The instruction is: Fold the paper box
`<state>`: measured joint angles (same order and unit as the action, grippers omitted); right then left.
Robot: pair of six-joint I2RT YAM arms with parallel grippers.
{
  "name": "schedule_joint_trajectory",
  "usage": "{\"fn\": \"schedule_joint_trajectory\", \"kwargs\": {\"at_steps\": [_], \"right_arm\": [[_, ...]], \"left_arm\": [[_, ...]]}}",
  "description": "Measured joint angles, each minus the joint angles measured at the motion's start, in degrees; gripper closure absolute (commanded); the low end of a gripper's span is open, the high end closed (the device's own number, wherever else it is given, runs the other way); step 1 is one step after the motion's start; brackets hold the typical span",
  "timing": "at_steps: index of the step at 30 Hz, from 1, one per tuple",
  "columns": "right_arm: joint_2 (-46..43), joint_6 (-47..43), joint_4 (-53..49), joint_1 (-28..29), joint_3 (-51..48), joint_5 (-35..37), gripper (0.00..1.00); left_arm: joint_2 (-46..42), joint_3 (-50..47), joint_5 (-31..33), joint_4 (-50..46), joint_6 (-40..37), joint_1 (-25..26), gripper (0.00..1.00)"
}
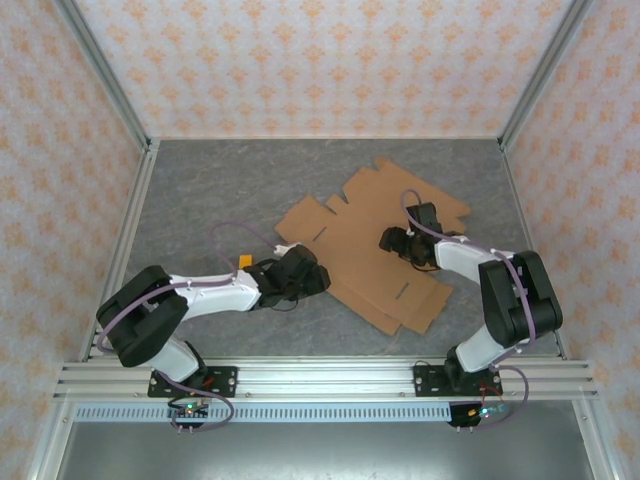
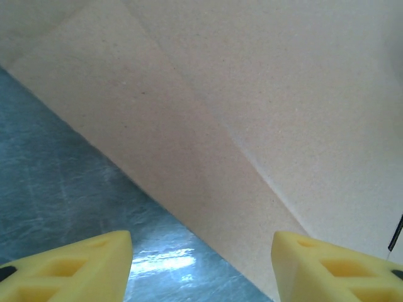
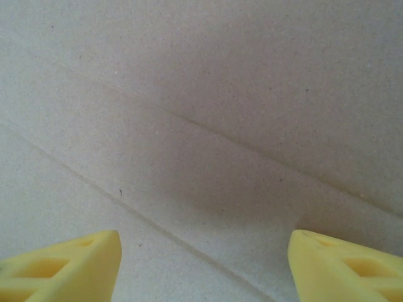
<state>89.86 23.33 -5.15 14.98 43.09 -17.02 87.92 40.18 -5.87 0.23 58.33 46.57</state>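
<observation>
Flat paper box (image 1: 370,250) lies on the grey worktop (image 1: 200,190).
Left pincer (image 1: 318,278) is released at its near-left edge; right pincer (image 1: 390,240) is released over the cardboard, grasping nothing.

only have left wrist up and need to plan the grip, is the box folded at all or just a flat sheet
Observer: Top view shows the paper box as a flat sheet, flaps spread, on the table.
Operator: where's the right arm
Observer: The right gripper is over the sheet's right half, jaws open above creased cardboard.
Operator: anything loose near me
Observer: A small orange-yellow piece shows close beside your left arm, off the sheet.
</observation>
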Motion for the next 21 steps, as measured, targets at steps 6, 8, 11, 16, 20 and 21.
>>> {"fn": "schedule_joint_trajectory", "kwargs": {"at_steps": [6,8,11,16,20,21], "right_arm": [[-1.2,4.09,5.05,-0.02,-2.91,-0.63,0.32],[-1.92,5.57,6.58,0.0,-4.13,-0.66,0.32],[-2.54,7.34,8.0,0.26,-5.27,-0.63,0.32],[-3.56,10.23,10.27,1.14,-7.06,-0.17,0.32],[-4.76,12.5,11.3,1.81,-8.28,0.74,0.32],[-5.05,12.98,11.41,2.01,-8.55,0.94,0.32]], "left_arm": [[0.0,-1.81,2.84,3.52,3.37,0.9,0.46],[0.0,-2.01,4.07,4.04,3.87,1.09,0.47],[0.0,-2.01,5.66,4.85,4.72,1.31,0.5],[0.02,-2.03,7.54,6.82,6.1,1.33,0.56],[0.48,-2.01,9.22,8.46,6.86,1.36,0.6],[0.52,-2.01,9.46,8.66,7.21,1.33,0.6]]}}
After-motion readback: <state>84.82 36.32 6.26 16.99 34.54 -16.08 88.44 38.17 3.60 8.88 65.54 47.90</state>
